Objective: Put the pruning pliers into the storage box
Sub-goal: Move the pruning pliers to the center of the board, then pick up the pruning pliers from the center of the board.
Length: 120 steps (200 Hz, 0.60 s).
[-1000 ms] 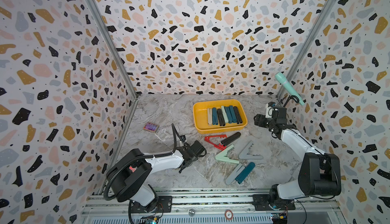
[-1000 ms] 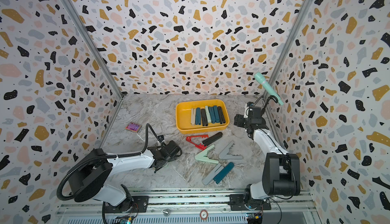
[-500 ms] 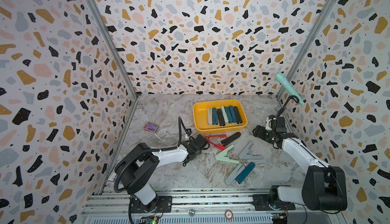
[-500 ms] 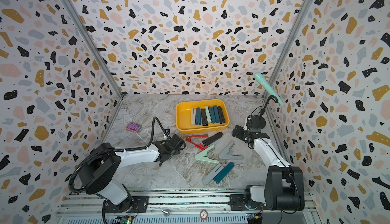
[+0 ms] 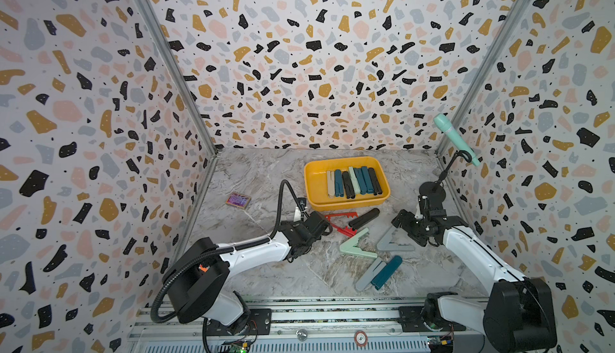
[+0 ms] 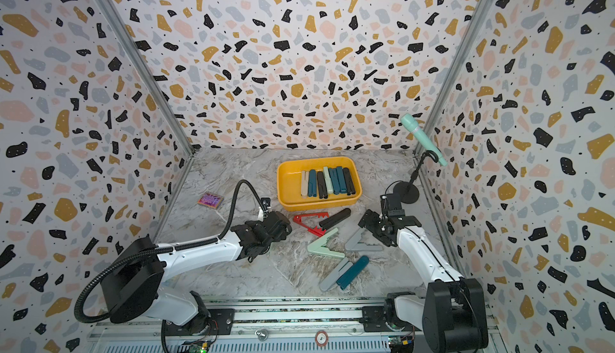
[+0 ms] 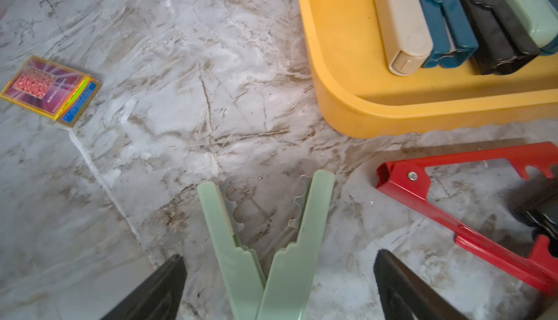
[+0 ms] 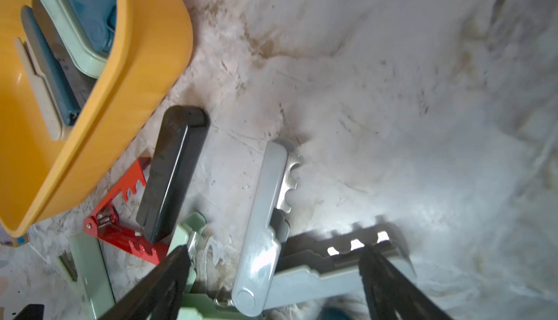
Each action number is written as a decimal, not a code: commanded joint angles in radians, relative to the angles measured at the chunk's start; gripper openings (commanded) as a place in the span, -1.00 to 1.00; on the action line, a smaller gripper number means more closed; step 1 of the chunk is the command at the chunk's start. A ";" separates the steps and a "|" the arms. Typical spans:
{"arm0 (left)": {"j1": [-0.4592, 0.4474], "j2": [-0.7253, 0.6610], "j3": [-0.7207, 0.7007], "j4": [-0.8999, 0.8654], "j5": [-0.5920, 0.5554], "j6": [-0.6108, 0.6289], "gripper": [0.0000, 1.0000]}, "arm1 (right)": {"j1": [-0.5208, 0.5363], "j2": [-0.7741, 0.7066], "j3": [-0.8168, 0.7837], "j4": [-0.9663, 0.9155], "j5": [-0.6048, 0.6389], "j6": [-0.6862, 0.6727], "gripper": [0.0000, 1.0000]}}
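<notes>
Squeezing a splayed tool shut is likely the step in hand: the left pincer stands wide open and empty over the mint pliers, the right pincer likewise over the grey pliers. Both tools lie flat on the counter near the front of the storage box. Centre each pincer across both arms, close until they fold, then lift over the near wall beside those already stored.
</notes>
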 commanded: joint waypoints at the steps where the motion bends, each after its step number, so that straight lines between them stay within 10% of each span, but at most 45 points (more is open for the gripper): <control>1: -0.007 -0.001 0.028 0.013 -0.029 0.059 0.94 | 0.028 -0.017 0.015 -0.109 0.010 0.095 0.84; 120: -0.008 -0.032 -0.028 0.049 -0.074 0.102 0.97 | 0.089 0.025 -0.031 -0.111 -0.014 0.301 0.90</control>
